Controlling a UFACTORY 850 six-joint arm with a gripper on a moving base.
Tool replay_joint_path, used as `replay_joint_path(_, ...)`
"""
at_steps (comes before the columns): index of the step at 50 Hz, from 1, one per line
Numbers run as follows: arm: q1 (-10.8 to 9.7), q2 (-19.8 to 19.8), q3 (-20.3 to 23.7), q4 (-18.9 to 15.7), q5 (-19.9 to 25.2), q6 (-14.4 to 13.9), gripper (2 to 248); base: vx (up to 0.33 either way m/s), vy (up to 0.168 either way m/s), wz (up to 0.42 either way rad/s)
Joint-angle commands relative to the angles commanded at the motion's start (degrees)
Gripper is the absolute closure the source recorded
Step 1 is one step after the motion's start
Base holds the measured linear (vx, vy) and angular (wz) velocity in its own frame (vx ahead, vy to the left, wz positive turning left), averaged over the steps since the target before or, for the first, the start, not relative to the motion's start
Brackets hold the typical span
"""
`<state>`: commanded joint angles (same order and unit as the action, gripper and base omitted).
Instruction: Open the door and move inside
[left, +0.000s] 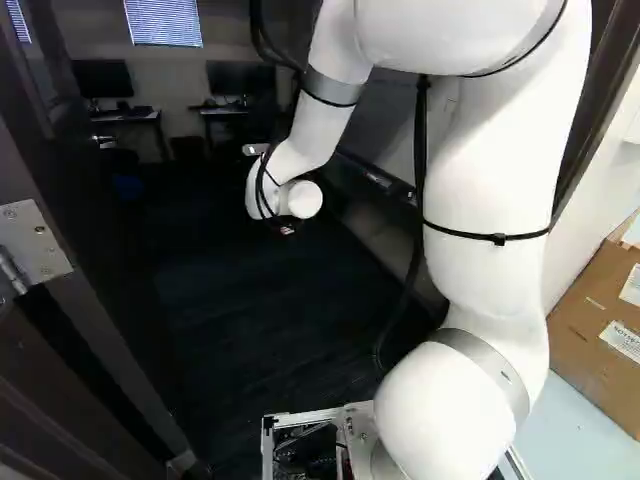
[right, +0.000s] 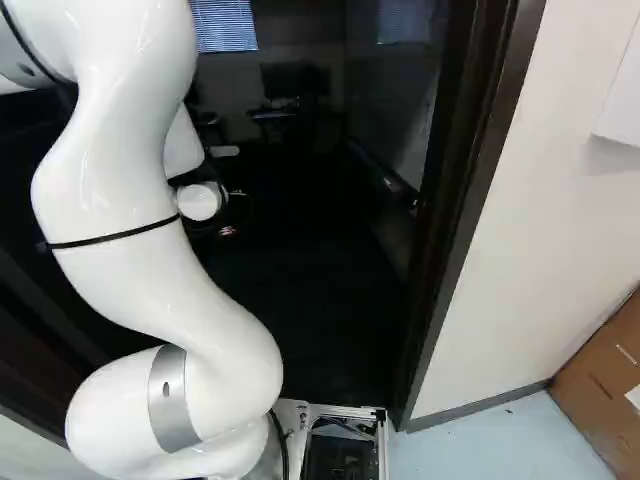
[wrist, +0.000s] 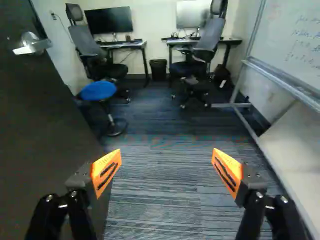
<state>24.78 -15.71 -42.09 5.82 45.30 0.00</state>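
Door open, entry in hand: clearance to be watched at both sides

You have the door (wrist: 47, 120) standing open into the room, along one side of the gripper (wrist: 166, 170) in the wrist view. Its lever handle (wrist: 32, 46) is ahead of the gripper and well apart from it. The claw's two fingers are spread wide, with nothing between them.

The arm (right: 120, 190) reaches through the doorway, and the front of the base (right: 345, 410) lies near the foot of the door frame (right: 465, 210) at the right of the right base view. On the opposite side, the hinge (left: 35, 245) shows at the left of the left base view.

In my judgement the handle work is done and the step in hand is driving in. Square the base to the opening first, then advance slowly and straight. Check the frame in the right base view and the hinge side in the left; a late turn could scrape a corner. Correct your line in small amounts, stopping if either gap closes.

Inside, the whiteboard (wrist: 295, 42) and its stand (wrist: 272, 75) flank the route opposite the door, while the blue stool (wrist: 98, 91) is farther ahead. Hold the arm between door and stand, and do not swing it until the base is fully through
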Motion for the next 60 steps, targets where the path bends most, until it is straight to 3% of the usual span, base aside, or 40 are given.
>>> replay_joint_path(43,-7.7,-0.1,-0.1,0.0,0.0,0.0,3,0.000,0.000,0.000)
replay_joint_path(60,-10.7,-0.4,-0.4,-2.9,0.0,0.0,3,0.000,0.000,0.000)
